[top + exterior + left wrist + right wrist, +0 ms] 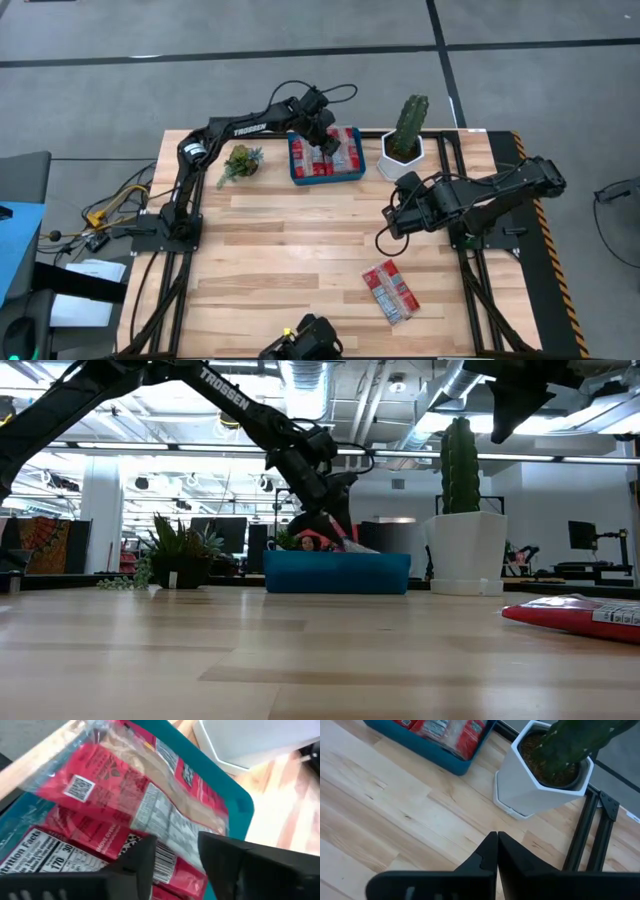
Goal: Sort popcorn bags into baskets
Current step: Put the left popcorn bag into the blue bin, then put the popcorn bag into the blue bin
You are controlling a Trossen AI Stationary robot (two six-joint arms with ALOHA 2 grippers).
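The blue bin (295, 165) stands at the table's far middle and holds several red popcorn packets (100, 785). One packet leans up against the bin's wall (235, 795), and its edge shows over the rim in the low view (355, 545). My left gripper (177, 845) hangs open just above the packets in the bin (328, 143). One more packet lies flat on the table near its right front. My right gripper (497, 845) is shut and hovers above the bare table near the cactus pot (393, 218).
A white pot with a cactus (402, 152) stands right of the bin, close to my right gripper. A small green plant (240, 160) sits left of the bin. Bare wood spreads across the table's middle and left. A dark device (305, 340) sits at the near edge.
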